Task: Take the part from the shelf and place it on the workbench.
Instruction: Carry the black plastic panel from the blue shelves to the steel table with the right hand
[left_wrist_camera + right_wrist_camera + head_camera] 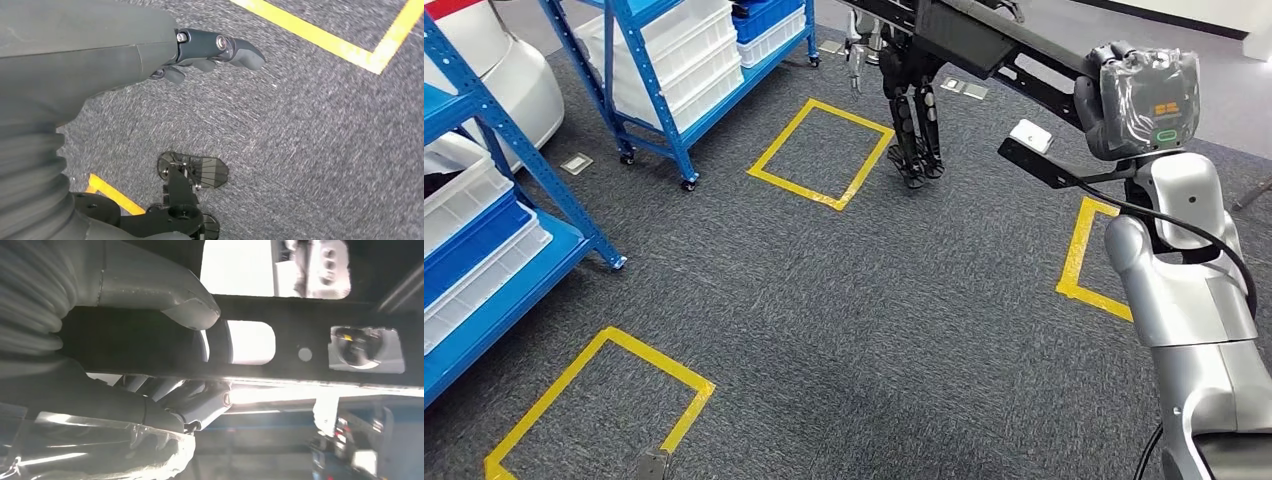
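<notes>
My right hand (1139,100), wrapped in clear plastic, is raised at the right of the head view and grips a long black metal part (964,40) that runs up and left from it. In the right wrist view the thumb (190,305) lies over the black part (310,330), a flat bar with cut-outs, and the fingers (200,402) curl under it. My left hand (210,47) hangs over the grey carpet with its dark fingers stretched out and nothing in them.
Blue shelves (484,250) with white and blue bins stand at the left, and a second blue rack (684,60) at the back. Yellow tape squares (824,155) mark the carpet. Dark legs of another machine (916,130) stand beyond the middle square.
</notes>
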Available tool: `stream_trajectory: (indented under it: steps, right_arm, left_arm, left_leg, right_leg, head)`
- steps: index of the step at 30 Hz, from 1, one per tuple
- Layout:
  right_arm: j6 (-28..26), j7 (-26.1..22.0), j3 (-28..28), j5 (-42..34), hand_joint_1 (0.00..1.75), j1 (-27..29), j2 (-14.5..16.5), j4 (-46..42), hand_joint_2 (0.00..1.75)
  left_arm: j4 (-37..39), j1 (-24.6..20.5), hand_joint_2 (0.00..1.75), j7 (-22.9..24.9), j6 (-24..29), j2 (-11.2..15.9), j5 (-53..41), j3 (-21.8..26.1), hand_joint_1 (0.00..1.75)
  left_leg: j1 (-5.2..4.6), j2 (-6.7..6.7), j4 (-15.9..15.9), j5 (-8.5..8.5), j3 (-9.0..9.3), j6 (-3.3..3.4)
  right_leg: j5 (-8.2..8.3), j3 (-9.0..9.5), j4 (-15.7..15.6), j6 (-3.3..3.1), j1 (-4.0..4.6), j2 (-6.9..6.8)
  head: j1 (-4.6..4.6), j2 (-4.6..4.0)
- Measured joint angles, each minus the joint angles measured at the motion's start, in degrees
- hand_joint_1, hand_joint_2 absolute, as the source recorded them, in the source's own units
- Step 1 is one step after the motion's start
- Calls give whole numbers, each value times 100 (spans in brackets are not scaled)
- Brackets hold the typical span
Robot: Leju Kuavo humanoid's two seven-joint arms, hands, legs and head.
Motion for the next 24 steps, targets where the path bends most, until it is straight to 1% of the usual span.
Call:
stream_trajectory:
  steps: [1,2,3,4,5,6,7,8,9,10,11,12,13,14,15,16,17,18,19,20,21,22,23,24]
  right_arm:
    - [0,2,0,2,175,15,-1,9,175]
    - [-1,3,1,4,175,21,-1,15,175]
    - [-1,4,1,6,175,18,1,17,175]
    - [-2,4,1,7,175,12,7,17,175]
    - [-2,5,1,8,175,7,11,18,175]
    - [-2,6,0,8,175,4,15,19,175]
    - [-2,8,0,8,175,5,16,20,175]
    - [-2,9,-1,8,175,5,11,21,175]
    - [-2,10,-1,9,175,3,9,20,175]
    - [-2,10,0,10,175,-2,8,20,175]
    - [-2,10,1,13,175,-6,15,20,175]
    - [-1,10,2,16,175,-10,28,22,175]
    - [1,11,3,20,175,-9,43,28,175]
    - [2,13,4,23,175,-6,61,35,175]
    - [3,14,4,25,175,-2,72,42,175]
    - [3,15,3,26,175,0,78,46,175]
    - [4,15,3,27,175,1,82,48,175]
    - [4,15,2,28,175,0,84,49,175]
    - [4,15,2,28,175,-4,86,50,175]
    - [5,16,2,28,175,-7,88,51,175]
    - [5,19,2,29,175,-6,89,53,175]
    - [5,24,1,31,175,-6,88,54,175]
    - [5,28,-1,34,175,-2,78,55,175]
    - [5,31,-4,37,175,1,62,55,175]
  left_arm:
    - [0,-1,175,0,1,1,0,0,0]
    - [0,-2,175,0,1,0,0,0,0]
    - [-1,-4,175,0,1,1,0,1,0]
    - [-1,-5,175,0,1,3,0,1,0]
    - [-1,-5,175,0,1,6,0,1,0]
    - [-1,-4,175,1,1,8,1,1,0]
    - [0,-3,175,1,2,9,1,1,0]
    - [0,-3,175,1,2,8,1,1,0]
    - [0,-5,175,1,3,7,0,1,0]
    - [0,-4,175,1,3,7,0,0,0]
    - [0,0,175,1,3,6,0,0,0]
    - [1,9,175,2,3,6,0,0,0]
    - [1,20,175,3,3,6,0,0,0]
    - [2,29,175,4,3,6,0,0,0]
    - [2,33,175,4,3,6,0,0,0]
    - [2,34,175,4,3,6,0,0,0]
    - [2,34,175,4,3,6,0,0,0]
    - [2,33,175,4,3,9,0,1,0]
    - [2,34,175,4,4,15,0,1,0]
    - [2,34,175,3,4,20,-1,1,0]
    - [2,33,175,2,4,26,-2,2,0]
    - [2,32,175,1,4,28,-4,2,0]
    - [1,27,175,0,3,29,-7,2,0]
    - [1,18,175,0,3,28,-8,2,0]
  left_leg:
    - [-8,76,2,-1,-1,-1]
    - [-13,149,6,-5,1,-7]
    - [-26,216,16,-14,0,-21]
    - [-45,279,32,-29,-5,-44]
    - [-65,339,47,-44,-8,-71]
    - [-84,400,61,-55,-11,-95]
    - [-90,467,70,-62,-11,-114]
    - [-78,502,82,-74,-15,-136]
    - [-55,438,137,-125,-31,-164]
    - [-28,300,282,-235,-84,-193]
    - [-5,120,546,-406,-190,-222]
    - [9,-53,919,-615,-341,-239]
    - [13,-142,1340,-809,-527,-244]
    - [13,-174,1677,-930,-682,-243]
    - [13,-186,1834,-941,-760,-232]
    - [13,-199,1755,-835,-728,-211]
    - [14,-242,1449,-640,-585,-180]
    - [17,-363,1024,-424,-386,-141]
    - [25,-496,639,-267,-198,-106]
    - [25,-610,366,-178,-66,-80]
    - [20,-677,228,-155,-2,-63]
    - [9,-649,199,-165,13,-56]
    - [1,-581,162,-146,27,-39]
    - [4,-507,108,-111,47,-19]
  right_leg:
    - [76,99,-161,43,-5,-26]
    - [205,313,-541,88,-13,-102]
    - [329,566,-999,118,-14,-263]
    - [434,778,-1373,119,9,-402]
    - [498,907,-1618,94,25,-499]
    - [525,949,-1712,53,48,-530]
    - [551,939,-1710,10,65,-454]
    - [570,926,-1713,-29,39,-375]
    - [589,923,-1717,-60,22,-302]
    - [606,925,-1721,-96,4,-230]
    - [620,928,-1725,-129,-13,-160]
    - [629,924,-1724,-154,-6,-87]
    - [636,919,-1722,-175,4,-7]
    - [643,915,-1721,-188,16,82]
    - [649,913,-1718,-196,25,176]
    - [653,913,-1713,-200,32,268]
    - [656,914,-1706,-201,37,356]
    - [658,914,-1699,-198,30,436]
    - [666,905,-1691,-186,39,512]
    - [678,888,-1686,-165,35,579]
    - [696,866,-1685,-137,23,645]
    - [721,840,-1694,-98,18,718]
    - [743,816,-1709,-61,8,774]
    - [741,777,-1689,-40,14,709]
  head:
    - [4,0]
    - [4,0]
    - [10,0]
    - [15,0]
    - [12,0]
    - [9,0]
    - [2,0]
    - [-4,0]
    - [-7,0]
    - [-7,0]
    - [-9,0]
    - [-9,0]
    - [-8,0]
    - [-8,0]
    - [-8,0]
    - [-8,0]
    - [-8,0]
    - [-7,0]
    - [-2,0]
    - [-5,0]
    - [-6,0]
    - [-12,0]
    - [-18,0]
    - [-14,0]
